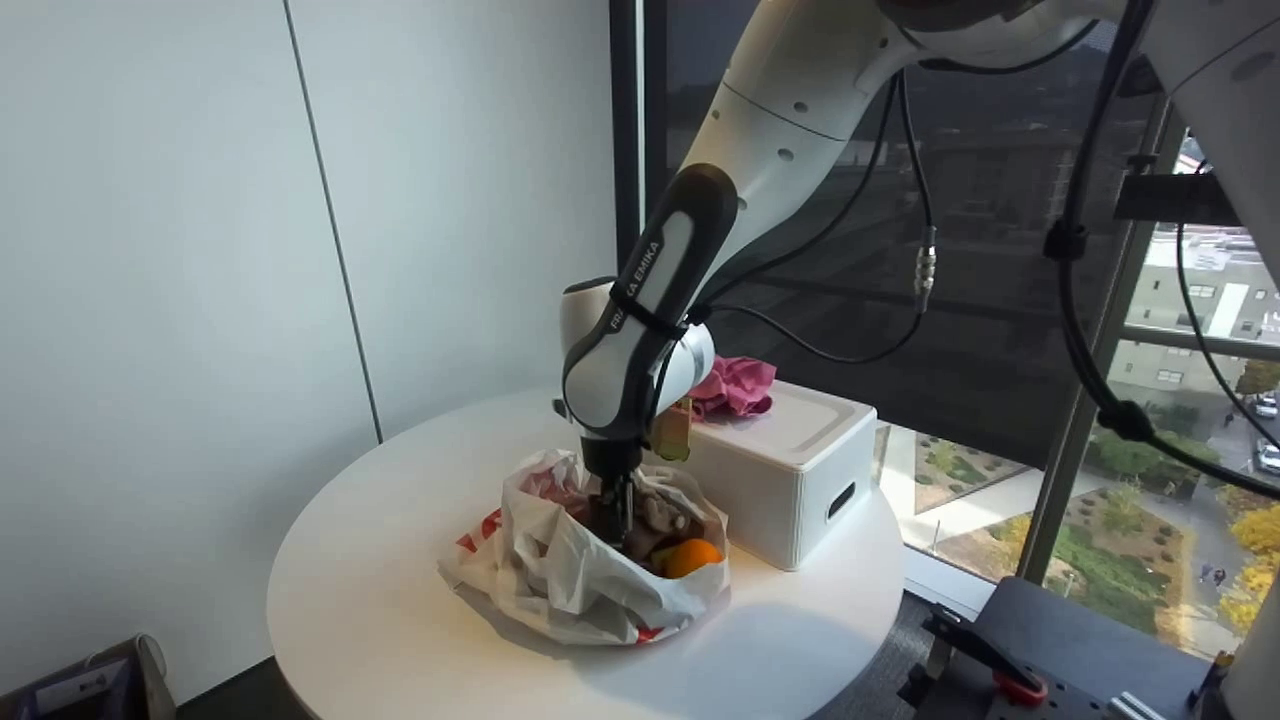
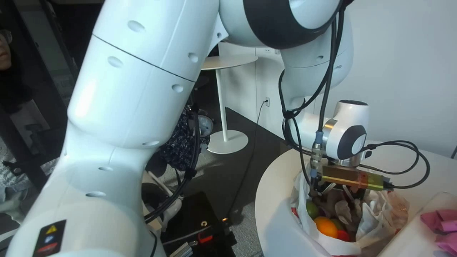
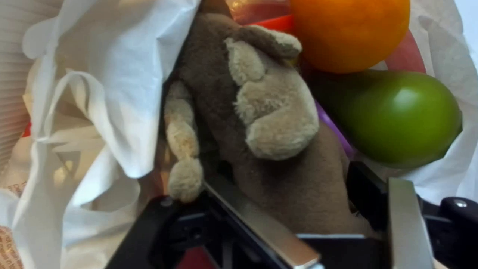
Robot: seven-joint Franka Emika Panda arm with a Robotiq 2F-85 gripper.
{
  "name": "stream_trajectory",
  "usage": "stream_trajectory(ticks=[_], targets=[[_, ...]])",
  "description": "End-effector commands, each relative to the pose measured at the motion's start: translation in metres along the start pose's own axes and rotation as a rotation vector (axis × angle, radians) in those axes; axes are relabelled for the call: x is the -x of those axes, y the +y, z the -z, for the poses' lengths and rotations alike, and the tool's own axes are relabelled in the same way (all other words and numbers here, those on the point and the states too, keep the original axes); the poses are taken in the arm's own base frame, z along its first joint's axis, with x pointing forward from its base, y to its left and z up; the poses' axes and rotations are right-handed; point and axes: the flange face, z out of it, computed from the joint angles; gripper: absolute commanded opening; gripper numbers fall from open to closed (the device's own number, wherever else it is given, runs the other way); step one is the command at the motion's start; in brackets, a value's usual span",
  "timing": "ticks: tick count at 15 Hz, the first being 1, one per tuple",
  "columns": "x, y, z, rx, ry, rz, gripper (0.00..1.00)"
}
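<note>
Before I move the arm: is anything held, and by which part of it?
It cannot be told: the pincer straddles the plush toy at its broad brown part, but whether it grips there is unclear.

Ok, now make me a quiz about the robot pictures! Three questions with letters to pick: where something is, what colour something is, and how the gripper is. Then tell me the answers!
1. Where is the orange, next to the plastic bag?
A) under it
B) far away from it
C) inside it

2. What colour is the crumpled wad on the white box?
A) pink
B) blue
C) green

3. How does the gripper stand at the plush toy?
A) shut tip to tip
B) jaws apart, toy between them
C) nowhere near it

Answers:
1: C, because both exterior views show it within the bag's open top.
2: A, because its pink folds show in both exterior views.
3: B, because the wrist view shows a finger on each side of the toy.
</note>
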Motion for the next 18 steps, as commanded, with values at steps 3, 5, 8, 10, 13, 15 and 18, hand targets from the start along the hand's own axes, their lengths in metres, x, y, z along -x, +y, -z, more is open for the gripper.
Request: stream_trajectory(ticks=[3, 5, 8, 10, 13, 15, 18], targets=[[-0.008, 0.006, 0.008, 0.028, 0.018, 0.013, 0.35], [-0.006, 0.007, 0.018, 0.001, 0.015, -0.016, 0.22], [0.002, 0.006, 0.045, -0.082, 0.013, -0.080, 0.12], [0.008, 0.009, 0.076, -0.128, 0.036, -0.129, 0.17], [0.019, 0.018, 0.137, -0.155, 0.158, -0.202, 0.15], [0.034, 0.030, 0.181, -0.119, 0.264, -0.262, 0.16], [0.067, 0.055, 0.244, -0.018, 0.388, -0.351, 0.16]])
